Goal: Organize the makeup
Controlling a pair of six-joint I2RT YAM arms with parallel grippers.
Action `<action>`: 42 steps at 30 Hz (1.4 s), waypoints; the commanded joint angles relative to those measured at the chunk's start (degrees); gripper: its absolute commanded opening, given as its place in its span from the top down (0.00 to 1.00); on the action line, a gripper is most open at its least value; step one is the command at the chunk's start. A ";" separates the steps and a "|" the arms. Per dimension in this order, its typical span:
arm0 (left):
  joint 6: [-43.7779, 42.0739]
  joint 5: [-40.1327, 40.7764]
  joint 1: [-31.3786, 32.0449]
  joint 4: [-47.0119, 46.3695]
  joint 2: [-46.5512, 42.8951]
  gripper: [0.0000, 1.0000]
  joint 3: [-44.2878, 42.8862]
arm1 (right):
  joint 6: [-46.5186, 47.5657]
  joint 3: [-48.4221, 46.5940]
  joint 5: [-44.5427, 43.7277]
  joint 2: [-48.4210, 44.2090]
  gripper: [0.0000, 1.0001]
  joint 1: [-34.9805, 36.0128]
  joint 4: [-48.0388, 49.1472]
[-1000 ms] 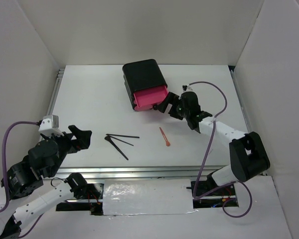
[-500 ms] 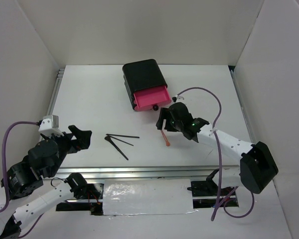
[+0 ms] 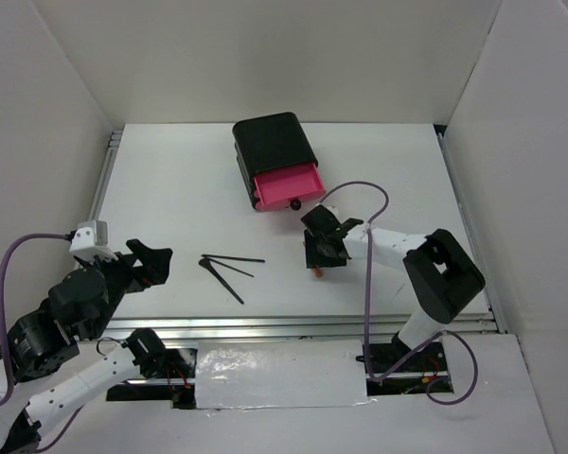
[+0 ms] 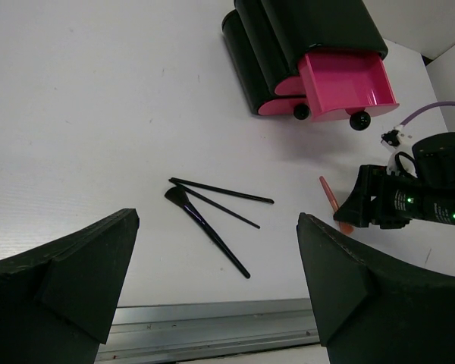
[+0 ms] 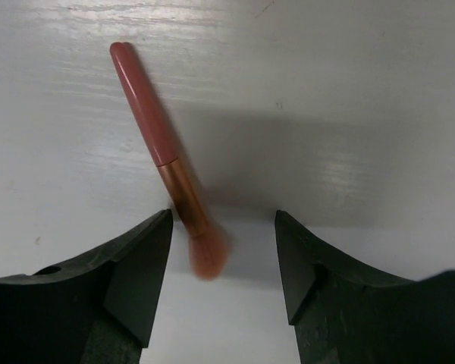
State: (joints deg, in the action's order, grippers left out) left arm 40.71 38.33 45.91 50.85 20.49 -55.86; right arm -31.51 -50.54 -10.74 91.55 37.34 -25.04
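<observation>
Two fingers of the right gripper point(image 5: 222, 224) stand spread on either side of the orange-pink brush point(image 5: 148, 106). It lies flat on the white table point(image 3: 170, 189), its soft bristle end between them and seemingly touching neither. Three thin black brushes point(image 4: 212, 220) lie together to its left, well apart from it. The left gripper point(image 3: 159, 262) hovers near the front-left edge, jaws wide around nothing. Behind, the black chest point(image 3: 273, 142) has one pink drawer point(image 3: 286, 184) standing open.

Blurry bristles of pink brush point(image 5: 167, 163)
</observation>
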 commanded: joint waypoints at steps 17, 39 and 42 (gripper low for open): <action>-0.72 -0.18 0.23 -2.07 0.34 0.01 0.04 | 0.57 -3.78 8.17 -3.72 1.00 9.76 -1.25; 0.60 1.58 0.23 -0.75 -0.63 0.01 -0.31 | -42.31 -28.71 -23.79 -1.74 1.00 8.19 8.54; 0.51 1.40 0.41 -0.84 -0.89 0.01 -0.31 | -46.44 -34.52 -24.07 3.98 1.00 5.99 2.20</action>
State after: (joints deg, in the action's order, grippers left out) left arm 40.84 38.76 45.91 50.96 20.40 -55.86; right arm -69.76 -79.72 -28.53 92.53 45.32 -15.55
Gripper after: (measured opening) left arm 0.994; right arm 0.039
